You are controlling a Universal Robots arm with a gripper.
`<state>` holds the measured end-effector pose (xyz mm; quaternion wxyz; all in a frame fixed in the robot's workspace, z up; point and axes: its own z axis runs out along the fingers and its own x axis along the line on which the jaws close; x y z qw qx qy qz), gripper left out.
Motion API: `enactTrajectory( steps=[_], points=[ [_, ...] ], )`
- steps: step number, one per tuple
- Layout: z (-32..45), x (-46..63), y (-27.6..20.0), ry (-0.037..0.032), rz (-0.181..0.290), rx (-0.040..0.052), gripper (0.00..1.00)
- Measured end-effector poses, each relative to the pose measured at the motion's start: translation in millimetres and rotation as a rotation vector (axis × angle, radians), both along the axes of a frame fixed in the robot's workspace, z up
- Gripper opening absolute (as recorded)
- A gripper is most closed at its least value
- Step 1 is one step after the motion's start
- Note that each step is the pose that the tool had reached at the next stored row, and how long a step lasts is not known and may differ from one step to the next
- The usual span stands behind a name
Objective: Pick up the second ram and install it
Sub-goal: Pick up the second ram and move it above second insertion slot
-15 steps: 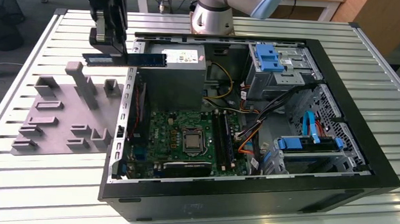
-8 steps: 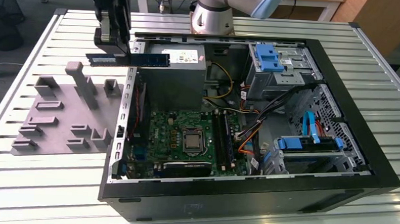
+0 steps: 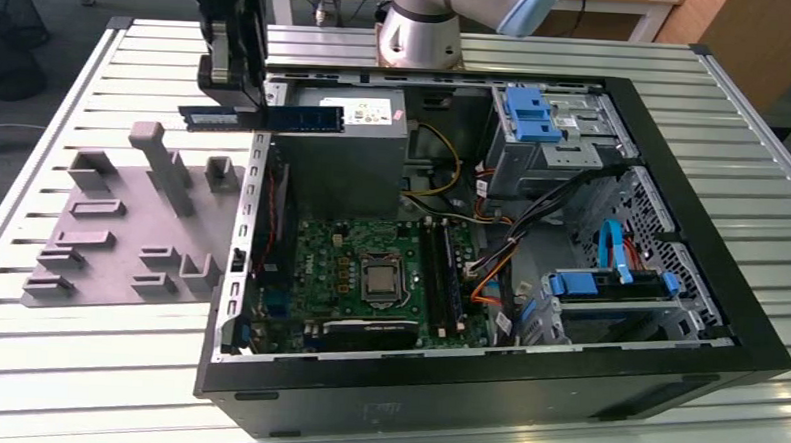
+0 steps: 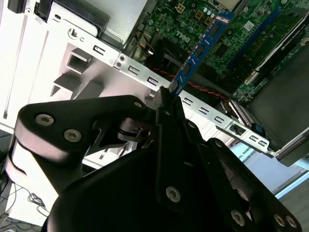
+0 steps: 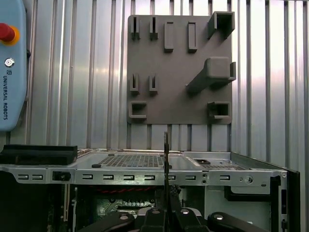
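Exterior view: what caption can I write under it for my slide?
Robot gripper holds the second ram over the edge of the open computer case, beside the grey fixture plate.

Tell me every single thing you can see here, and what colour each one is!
second ram: one, blue-green, held in the air over the case's edge on the exterior view's left
computer case: one, black, open, in the middle of the table
motherboard: one, green, inside the case
drive brackets: two, blue, inside the case towards the exterior view's right
fixture plate: one, grey, on the table at the exterior view's left of the case
table: one, silver slats, under everything
arm: one, silver-grey, base behind the case
fingers: black, shut on the second ram
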<state>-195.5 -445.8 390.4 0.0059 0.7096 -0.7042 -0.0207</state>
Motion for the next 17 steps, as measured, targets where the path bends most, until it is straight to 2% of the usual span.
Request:
enactTrajectory(
  steps=[17],
  points=[
    [0.0, 17.6, 0.0, 0.0001, 0.000, -0.0001, 0.14]
  ],
)
